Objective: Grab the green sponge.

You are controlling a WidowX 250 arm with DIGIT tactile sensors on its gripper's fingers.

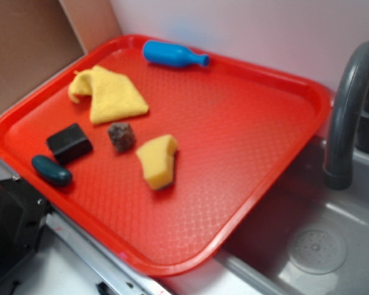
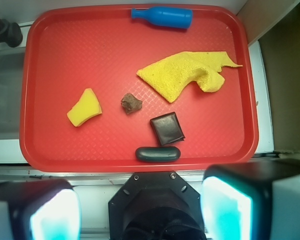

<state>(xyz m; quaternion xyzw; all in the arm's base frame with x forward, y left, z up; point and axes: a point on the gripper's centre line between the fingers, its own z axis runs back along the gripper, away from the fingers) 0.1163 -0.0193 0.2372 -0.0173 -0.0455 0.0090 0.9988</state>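
Currently approach stage: gripper (image 2: 140, 212) stood spread wide and empty, high above red tray's (image 2: 35, 150) near edge. Green sponge (image 2: 84, 107) lay mid-tray, apart from brown lump (image 2: 131, 103). Next move likely required travelling over, descending, then closing.

Red tray, mixed-colour items on it.
Tray (image 2: 50, 45) bright red with embossed diamond grid; green sponge (image 2: 84, 108) reads pale yellow; cloth (image 2: 185, 75) yellow, knit texture; bottle (image 2: 162, 16) solid blue; block (image 2: 167, 128) black; capsule (image 2: 158, 154) dark teal; lump (image 2: 131, 103) mottled brown, too blurred for detail; sink (image 1: 320, 246) and faucet (image 1: 347, 110) grey; tool (image 2: 140, 210) pads glow cyan.
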